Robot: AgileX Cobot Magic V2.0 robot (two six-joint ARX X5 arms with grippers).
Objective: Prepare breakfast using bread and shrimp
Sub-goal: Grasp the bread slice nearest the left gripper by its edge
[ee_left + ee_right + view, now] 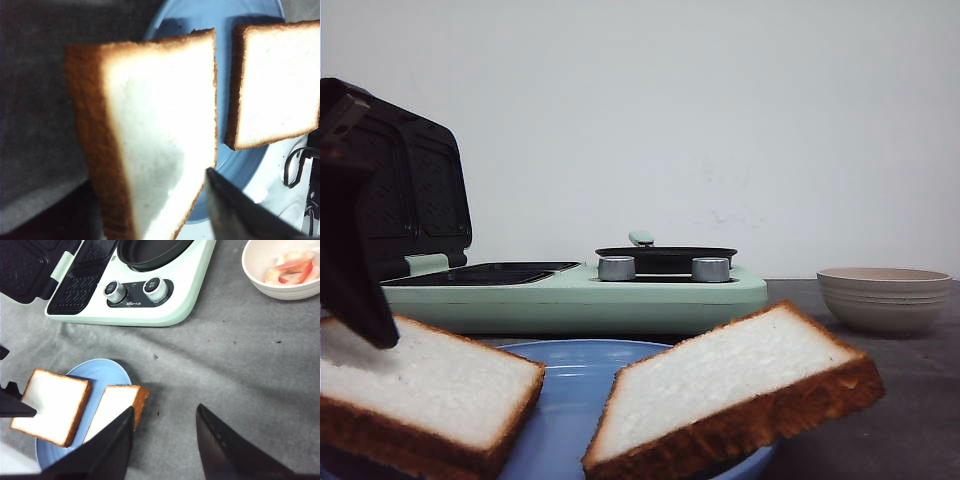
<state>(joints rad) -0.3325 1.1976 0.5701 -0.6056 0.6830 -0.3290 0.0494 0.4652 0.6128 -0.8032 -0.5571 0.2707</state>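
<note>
Two slices of bread rest over a blue plate (570, 405). The left slice (420, 385) sits between the fingers of my left gripper (150, 200), which is open around its edge; one dark finger (360, 300) is over its top. The other slice (730, 380) leans tilted on the plate's right rim. My right gripper (165, 410) hangs open over the grey cloth beside that slice (112, 407), holding nothing. The shrimp (295, 265), pink-orange pieces, lie in a white bowl (260, 275) at the far right.
A mint-green sandwich maker (570, 295) stands behind the plate with its black lid (410, 190) open, a black pan (665, 258) and two silver knobs (132, 289). Grey cloth (225, 365) covers the table between the plate and the bowl (885, 298).
</note>
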